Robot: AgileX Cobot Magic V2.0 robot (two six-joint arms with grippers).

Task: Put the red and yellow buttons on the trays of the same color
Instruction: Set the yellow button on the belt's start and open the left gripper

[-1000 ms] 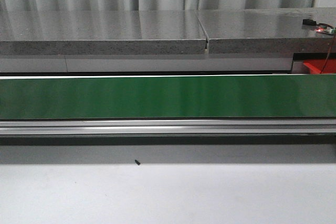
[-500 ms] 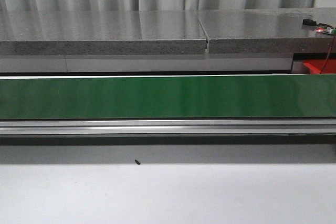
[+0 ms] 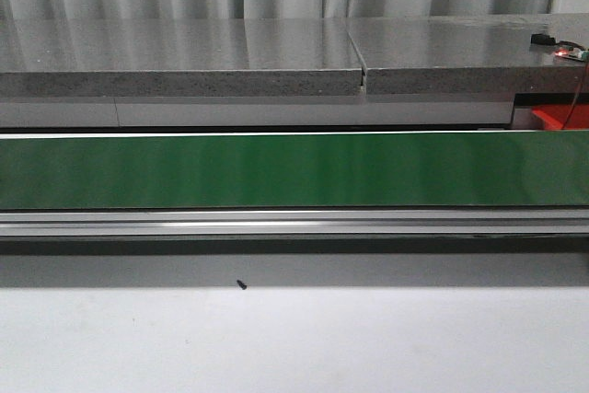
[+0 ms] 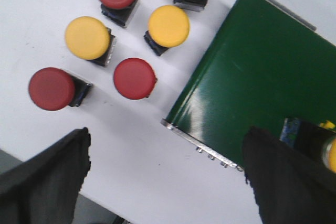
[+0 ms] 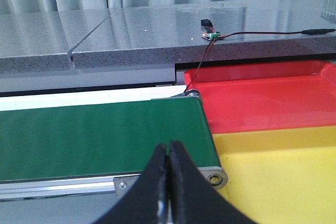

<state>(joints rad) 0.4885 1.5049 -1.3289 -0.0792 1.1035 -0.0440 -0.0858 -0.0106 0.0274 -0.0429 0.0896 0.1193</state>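
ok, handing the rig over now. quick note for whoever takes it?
Left claw: open, empty, over the green belt's end.
Right claw: shut, empty, near the belt's other end.
Buttons: four red and two yellow sit loose on the white table beside the belt.
Red tray and yellow tray look empty where visible.
Done: nothing placed. Left: all the buttons.

a long green conveyor belt [image 3: 276,170] spans the width, edged below by a silver aluminium rail [image 3: 294,223]. behind it lies a grey speckled stone counter [image 3: 184,57]. a red plastic tray corner [image 3: 555,118] shows at right. a small black speck [image 3: 241,285] lies on the white surface [image 3: 294,342].
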